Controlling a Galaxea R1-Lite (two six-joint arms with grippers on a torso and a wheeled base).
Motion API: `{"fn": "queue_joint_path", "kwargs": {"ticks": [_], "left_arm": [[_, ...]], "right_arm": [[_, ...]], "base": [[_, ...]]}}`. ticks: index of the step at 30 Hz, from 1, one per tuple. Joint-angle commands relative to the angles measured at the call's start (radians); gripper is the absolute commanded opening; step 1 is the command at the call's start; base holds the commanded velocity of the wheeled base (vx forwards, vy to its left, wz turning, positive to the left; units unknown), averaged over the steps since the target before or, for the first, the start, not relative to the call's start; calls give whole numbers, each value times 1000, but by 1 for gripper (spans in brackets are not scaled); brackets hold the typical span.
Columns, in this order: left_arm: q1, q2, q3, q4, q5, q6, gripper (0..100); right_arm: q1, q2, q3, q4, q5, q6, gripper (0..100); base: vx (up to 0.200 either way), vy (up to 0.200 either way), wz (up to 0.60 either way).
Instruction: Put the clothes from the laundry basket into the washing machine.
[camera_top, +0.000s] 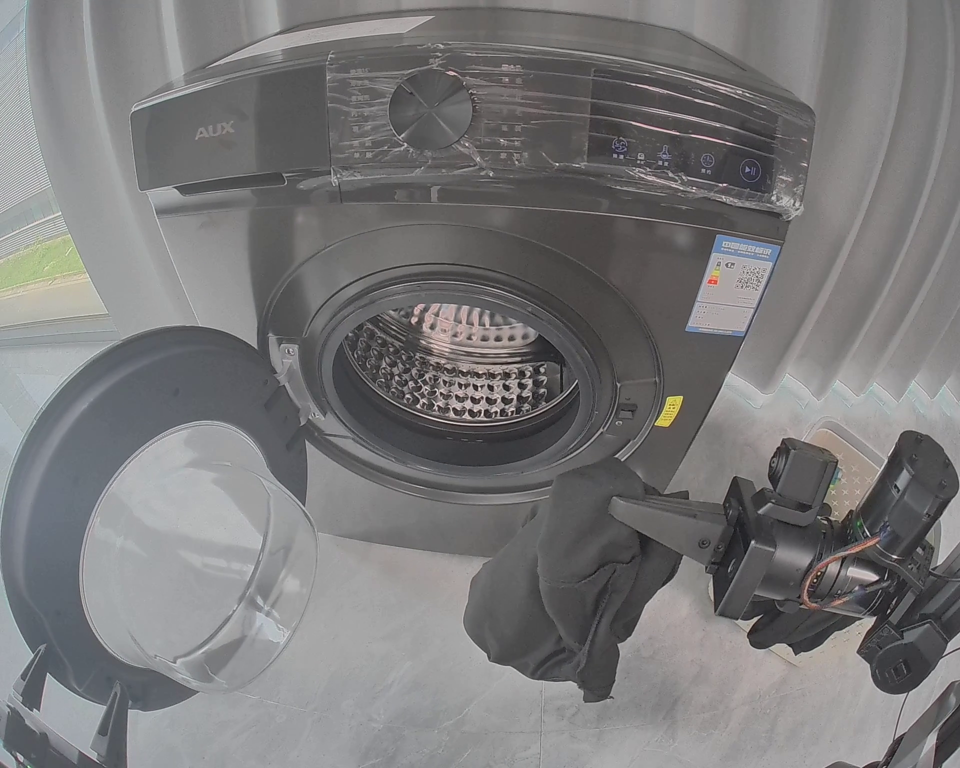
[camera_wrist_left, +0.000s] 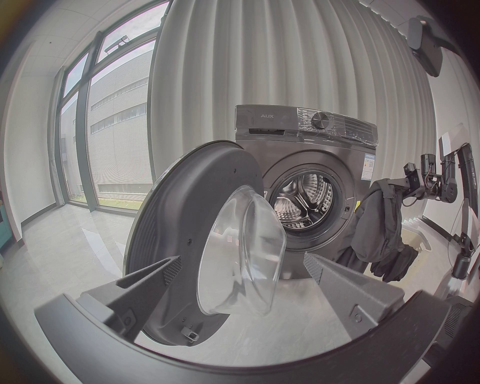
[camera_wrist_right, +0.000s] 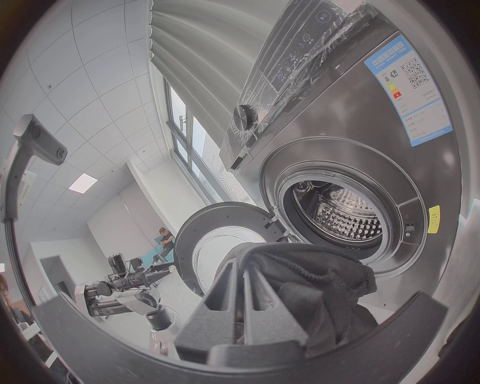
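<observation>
I have my right hand (camera_top: 620, 508) pinched on the dark cloth (camera_top: 560, 590), low before the washing machine (camera_top: 480, 230). The cloth hangs long; it may snag the rim (camera_top: 600, 375) or slip. My left hand (camera_wrist_left: 241, 261) gapes wide near the machine's door (camera_wrist_left: 185, 215). The drum (camera_top: 450, 375) looks empty. I can't see inside the laundry basket (camera_top: 845, 452) beside the machine.

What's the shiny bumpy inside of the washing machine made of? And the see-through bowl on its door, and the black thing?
Drum: probably polished steel; it mirrors light, with stamped bumps. Door bowl: clear glass or plastic, hard to tell; the floor shows through. Black garment: soft matte fabric, sagging in folds.
</observation>
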Motion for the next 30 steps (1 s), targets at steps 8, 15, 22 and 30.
{"fn": "queue_joint_path", "kwargs": {"ticks": [8, 15, 22, 30], "left_arm": [[0, -15, 16, 0, 2, 2, 100], [0, -15, 16, -1, 0, 0, 100], [0, -15, 16, 0, -6, 11, 100], [2, -16, 16, -6, -14, 20, 100]], "right_arm": [[-7, 11, 44, -4, -299, -157, 0], [-2, 14, 49, -12, -312, -163, 0], [4, 14, 37, -3, -312, -162, 0], [-1, 49, -20, 2, -388, -160, 0]], "base": [[0, 0, 0], [0, 0, 0], [0, 0, 0], [0, 0, 0]]}}
